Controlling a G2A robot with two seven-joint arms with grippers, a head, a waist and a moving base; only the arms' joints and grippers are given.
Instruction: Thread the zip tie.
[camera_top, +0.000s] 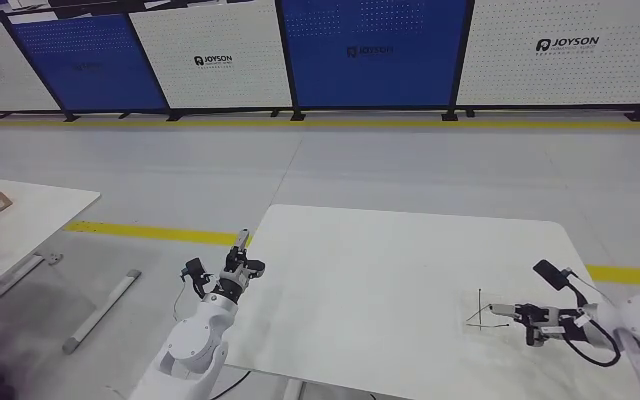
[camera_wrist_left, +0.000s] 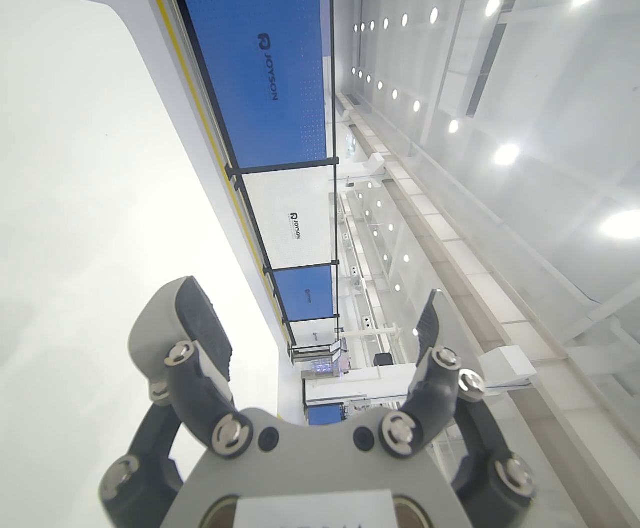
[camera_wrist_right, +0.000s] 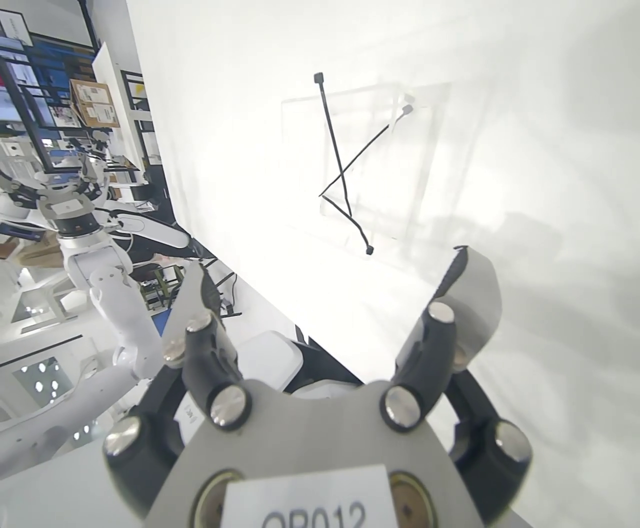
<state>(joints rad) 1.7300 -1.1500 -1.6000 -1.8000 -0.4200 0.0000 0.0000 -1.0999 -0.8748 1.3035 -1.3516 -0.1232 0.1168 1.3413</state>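
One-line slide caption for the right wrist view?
Open right tool faces crossed black zip ties lying on the white table.

Bright, even light from overhead fills the hall. Round ceiling lamps (camera_wrist_left: 506, 154) flare into white blobs in the left wrist view. The white surface (camera_wrist_right: 240, 100) glares almost blank in both wrist views, carrying only faint, soft shadows. Both wrist views bend straight lines near their edges.

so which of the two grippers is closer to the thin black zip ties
The right gripper: it sits open just short of the crossed thin black zip ties, while the left gripper is at the opposite edge of the white table.
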